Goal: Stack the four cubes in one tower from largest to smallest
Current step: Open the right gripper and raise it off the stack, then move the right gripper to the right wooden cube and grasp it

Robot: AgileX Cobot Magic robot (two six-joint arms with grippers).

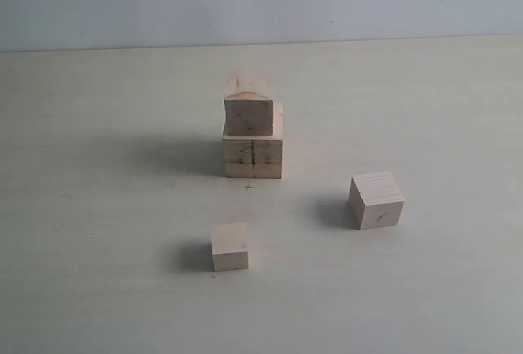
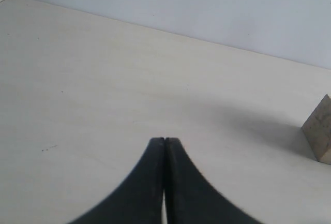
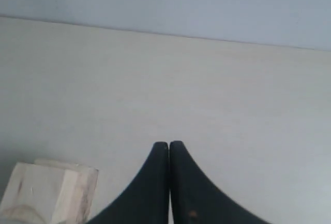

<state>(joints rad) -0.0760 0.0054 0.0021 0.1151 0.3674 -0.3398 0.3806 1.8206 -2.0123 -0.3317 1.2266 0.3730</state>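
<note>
Sitting alone near the front of the pale worktop, the smallest cube lies apart from a two-cube tower just behind it. There the largest cube, marked by a dark line, carries the second cube with its reddish grain. Farther right, well apart, the third cube rests on the worktop. In the wrist views, the left gripper and the right gripper both have their jaws pressed together.
</note>
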